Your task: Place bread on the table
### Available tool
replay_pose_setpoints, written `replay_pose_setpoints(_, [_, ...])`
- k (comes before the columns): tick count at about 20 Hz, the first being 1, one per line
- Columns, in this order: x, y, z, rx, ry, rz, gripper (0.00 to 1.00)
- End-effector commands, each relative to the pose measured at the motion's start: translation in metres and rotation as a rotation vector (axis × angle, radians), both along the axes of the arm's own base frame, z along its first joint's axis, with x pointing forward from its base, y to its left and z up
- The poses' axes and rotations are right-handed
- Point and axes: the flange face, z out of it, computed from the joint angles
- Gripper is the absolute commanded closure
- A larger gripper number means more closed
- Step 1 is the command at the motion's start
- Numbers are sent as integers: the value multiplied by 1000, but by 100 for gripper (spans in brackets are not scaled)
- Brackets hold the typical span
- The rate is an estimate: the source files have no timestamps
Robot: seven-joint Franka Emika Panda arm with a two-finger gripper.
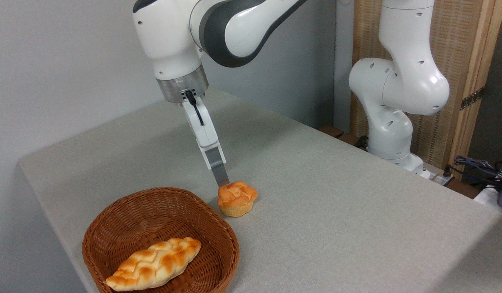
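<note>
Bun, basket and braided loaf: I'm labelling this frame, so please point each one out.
bun (pixel 237 198), fixed camera view, on its knotted top.
basket (pixel 112 213), fixed camera view, on its upper left rim.
braided loaf (pixel 155 262), fixed camera view, on its middle.

The bun (pixel 237 198) is golden-orange with a paler base; the basket (pixel 112 228) is brown woven wicker; the table (pixel 336 211) is plain grey-beige.

One fixed view, raised, angled down across table (pixel 336 211)
</note>
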Motion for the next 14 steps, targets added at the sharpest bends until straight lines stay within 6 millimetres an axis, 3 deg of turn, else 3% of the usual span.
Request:
replay_pose_setpoints(1, [8, 7, 36, -3, -69, 14, 0])
replay_pose_setpoints(3, [17, 15, 75, -13, -123, 83, 0])
replay_pose_setpoints(5, [27, 40, 118, -21, -173, 246, 0])
replay_pose_setpoints(6, [31, 58, 129, -26, -188, 297, 0])
replay_pose_setpoints(9, [37, 99, 145, -43, -218, 379, 0])
replay_pose_setpoints(14, [52, 103, 164, -63, -182, 390, 0])
